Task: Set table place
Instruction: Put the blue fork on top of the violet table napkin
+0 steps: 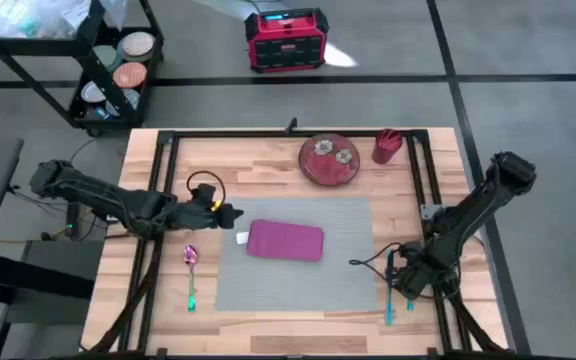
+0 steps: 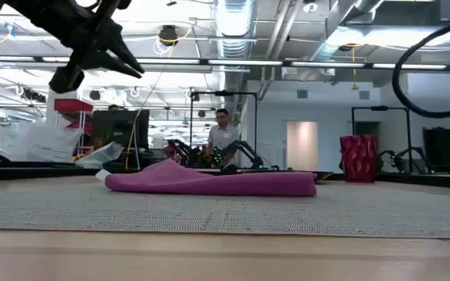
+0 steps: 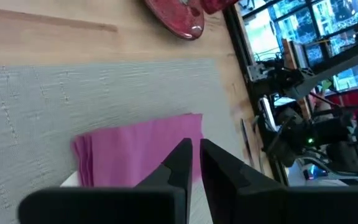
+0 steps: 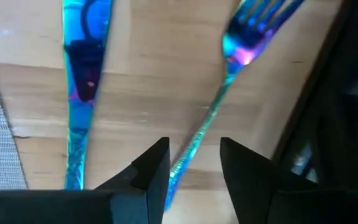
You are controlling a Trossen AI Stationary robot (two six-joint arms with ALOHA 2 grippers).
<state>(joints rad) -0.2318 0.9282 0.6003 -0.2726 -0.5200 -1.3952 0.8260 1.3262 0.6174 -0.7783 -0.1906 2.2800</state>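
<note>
Between the right gripper's narrowly parted fingers lies the fork handle (knife alongside): descend squarely, then close.

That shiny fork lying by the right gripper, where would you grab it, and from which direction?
Probably mid-handle, from straight above. The fork lies flat on the table, its thin handle running between the right gripper's open fingers, apart from the knife. Closing across the narrow handle avoids the wider tines.
</note>
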